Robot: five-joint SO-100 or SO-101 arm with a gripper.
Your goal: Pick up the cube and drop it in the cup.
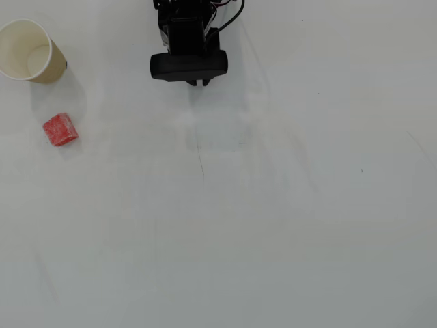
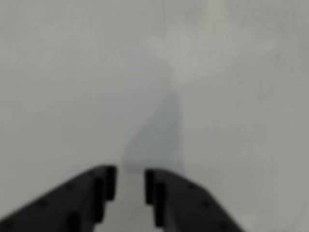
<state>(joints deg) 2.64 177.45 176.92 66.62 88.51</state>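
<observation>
The cube [image 1: 61, 130] is a small red speckled block on the white table at the left in the overhead view. The cup [image 1: 30, 50] stands upright just behind it at the far left, its pale inside showing nothing in it. My gripper [image 1: 198, 82] is at the top centre, folded back near the arm's base, far to the right of both. In the wrist view the gripper [image 2: 130, 180] has its two black fingers [image 2: 96, 191] a narrow gap apart with only bare table between them. Neither cube nor cup shows in the wrist view.
The black arm base with its cables [image 1: 191, 27] sits at the top edge in the overhead view. The white table [image 1: 273, 205] has faint scuffs and a thin dark line near the middle.
</observation>
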